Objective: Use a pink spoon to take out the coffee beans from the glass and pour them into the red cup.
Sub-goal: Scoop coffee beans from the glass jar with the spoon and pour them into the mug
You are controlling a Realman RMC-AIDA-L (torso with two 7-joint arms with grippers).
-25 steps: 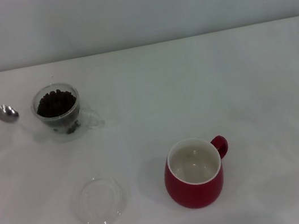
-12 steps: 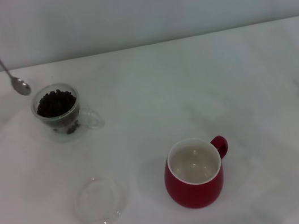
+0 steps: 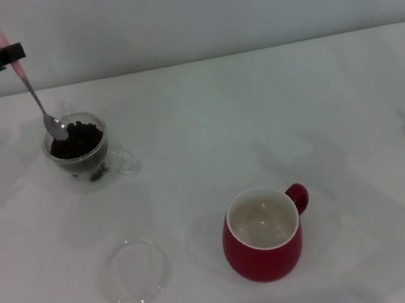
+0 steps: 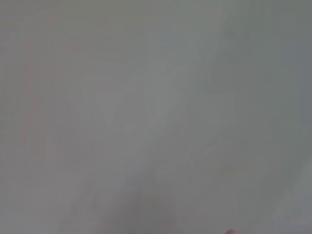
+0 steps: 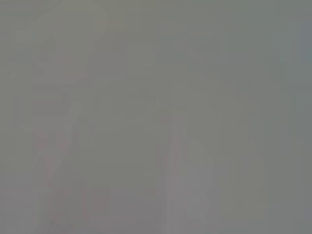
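A white surface (image 3: 276, 124) fills the head view, bounded at the far edge by a plain pale wall. Both wrist views show a featureless grey field, with only a small pink tip at the bottom edge of the left one.

At the far left, the left hand (image 3: 6, 54) enters as a dark horizontal bar, clenched on the pale pink handle of the pink spoon (image 3: 34, 94). The spoon hangs tilted, handle uppermost, with its metal bowl lowered inside the rim of the glass (image 3: 79, 150) at the rim's left side, at the top of the coffee beans (image 3: 77, 139). Whether the bowl carries any beans cannot be determined.

The glass stands upright on the far left part of the surface, its clear handle pointing right. It holds a heap of dark beans reaching close to the rim; a few more show darkly through the lower wall.

Nearer the camera and slightly to the right lies a flat clear glass dish (image 3: 135, 272), with nothing visible in it, well apart from the glass.

Right of the dish stands the red cup (image 3: 265, 234), upright, handle at its upper right. Its white interior contains no beans.

Count: one spoon, one glass, one dish, one red cup, many beans. The right hand does not appear in any view.
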